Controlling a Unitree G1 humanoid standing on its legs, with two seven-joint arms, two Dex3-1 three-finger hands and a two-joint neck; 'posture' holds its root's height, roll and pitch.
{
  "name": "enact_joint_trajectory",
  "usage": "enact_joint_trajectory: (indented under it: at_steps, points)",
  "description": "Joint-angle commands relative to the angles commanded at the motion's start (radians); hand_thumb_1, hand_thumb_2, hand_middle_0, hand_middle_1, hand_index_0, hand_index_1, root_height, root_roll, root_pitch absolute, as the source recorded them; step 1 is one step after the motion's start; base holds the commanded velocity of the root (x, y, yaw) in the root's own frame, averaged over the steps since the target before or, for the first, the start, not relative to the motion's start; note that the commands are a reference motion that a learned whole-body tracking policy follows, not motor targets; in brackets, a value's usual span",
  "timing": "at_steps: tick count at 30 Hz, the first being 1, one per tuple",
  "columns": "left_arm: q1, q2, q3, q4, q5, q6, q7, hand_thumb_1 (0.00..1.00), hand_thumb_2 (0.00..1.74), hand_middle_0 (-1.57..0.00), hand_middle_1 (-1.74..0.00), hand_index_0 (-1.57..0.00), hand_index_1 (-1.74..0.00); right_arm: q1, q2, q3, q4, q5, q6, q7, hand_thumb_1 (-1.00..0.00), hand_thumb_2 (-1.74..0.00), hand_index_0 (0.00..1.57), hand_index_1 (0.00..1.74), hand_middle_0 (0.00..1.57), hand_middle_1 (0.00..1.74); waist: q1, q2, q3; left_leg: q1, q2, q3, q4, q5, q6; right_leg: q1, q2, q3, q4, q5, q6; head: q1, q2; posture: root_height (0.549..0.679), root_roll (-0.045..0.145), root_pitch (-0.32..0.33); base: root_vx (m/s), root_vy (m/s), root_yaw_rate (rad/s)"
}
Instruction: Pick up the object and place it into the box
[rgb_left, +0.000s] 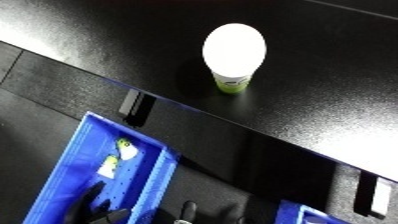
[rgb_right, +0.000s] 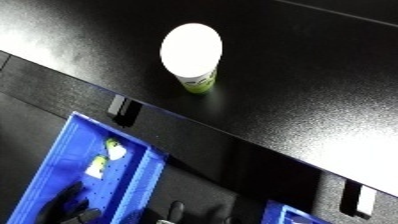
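In the left eye view we see a blue bin (rgb_left: 75, 165) at the lower left, below the tabletop's (rgb_left: 338, 90) edge. Inside it lie two small pale items with yellow-green parts (rgb_left: 117, 157) and something dark lower down that we cannot identify. The cup (rgb_left: 233, 57) stands upright on the black tabletop, well apart from the bin, its white lid facing us and its green base further from us. A second blue bin (rgb_left: 306, 214) shows at the lower right corner.

In the right eye view, dark fingers of a hand (rgb_right: 178, 210) poke in at the bottom edge; we cannot tell which hand it is or how its fingers are set.
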Motion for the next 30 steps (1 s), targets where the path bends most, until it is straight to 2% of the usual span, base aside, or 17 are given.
enact_joint_trajectory:
  at_steps: [7, 13, 17, 21, 26, 30]
  points:
    - [0.013, -0.002, 0.013, -0.080, -0.066, -0.036, -0.110, 0.00, 0.00, 0.00, 0.00, 0.00, 0.00, 0.018, -0.003, -0.009, 0.012, 0.008, -0.009, 0.007, 0.00, 0.00, 0.00, 0.00, 0.00, 0.00, 0.013, -0.001, 0.003, 0.007, 0.001, -0.004, 0.001, -0.010, 0.0027, 0.010, -0.0055, -0.006, -0.004, -0.003, 0.0025, -0.005, 0.011, 0.636, 0.041, -0.062, 0.011, 0.013, 0.027]
    - [0.042, 0.023, -0.021, -0.226, -0.082, 0.021, -0.295, 0.00, 0.00, 0.00, 0.00, 0.00, 0.00, 0.044, -0.012, -0.023, -0.003, 0.007, -0.010, 0.009, 0.00, 0.00, 0.00, 0.00, 0.00, 0.00, 0.026, 0.008, 0.010, 0.013, 0.000, -0.007, -0.008, -0.014, 0.0040, 0.017, -0.0092, -0.011, -0.013, 0.000, 0.0081, -0.002, 0.045, 0.637, 0.038, -0.059, -0.006, 0.026, 0.034]
    - [0.064, 0.086, -0.067, -0.400, -0.094, 0.126, -0.447, 0.00, 0.00, 0.00, 0.00, 0.00, 0.00, 0.063, -0.031, -0.031, -0.016, -0.002, -0.013, 0.018, 0.00, 0.00, 0.00, 0.00, 0.00, 0.00, 0.036, 0.020, 0.018, 0.016, -0.003, -0.010, -0.011, -0.019, 0.0061, 0.020, -0.0157, -0.014, -0.014, 0.002, 0.0144, 0.018, 0.079, 0.638, 0.037, -0.057, -0.016, 0.035, 0.026]
    - [0.076, 0.179, -0.115, -0.629, -0.152, 0.254, -0.564, 0.00, 0.00, 0.00, 0.00, 0.00, 0.00, 0.079, -0.053, -0.031, -0.028, 0.011, -0.014, 0.020, 0.00, 0.00, 0.00, 0.00, 0.00, 0.00, 0.044, 0.029, 0.026, 0.016, -0.009, -0.015, -0.015, -0.022, 0.0076, 0.023, -0.0226, -0.018, -0.016, 0.006, 0.0212, 0.054, 0.108, 0.638, 0.036, -0.055, -0.016, 0.017, 0.061]
    - [0.053, 0.279, -0.139, -0.910, -0.288, 0.387, -0.623, 0.00, 0.00, 0.00, 0.00, 0.00, 0.00, 0.097, -0.067, -0.026, -0.024, 0.046, -0.019, 0.025, 0.00, 0.00, 0.00, 0.00, 0.00, 0.00, 0.055, 0.032, 0.030, 0.017, -0.016, -0.024, -0.017, -0.026, 0.0095, 0.028, -0.0322, -0.029, -0.019, 0.012, 0.0292, 0.104, 0.133, 0.639, 0.034, -0.054, -0.001, -0.015, 0.093]
    - [0.029, 0.299, -0.119, -1.090, -0.447, 0.422, -0.609, 0.00, 0.00, 0.00, 0.00, 0.00, 0.00, 0.106, -0.066, -0.025, -0.015, 0.076, -0.024, 0.033, 0.00, 0.00, 0.00, 0.00, 0.00, 0.00, 0.065, 0.028, 0.031, 0.013, -0.022, -0.031, -0.008, -0.035, 0.0112, 0.028, -0.0370, -0.037, -0.015, 0.012, 0.0300, 0.158, 0.140, 0.639, 0.032, -0.054, 0.015, -0.044, 0.095]
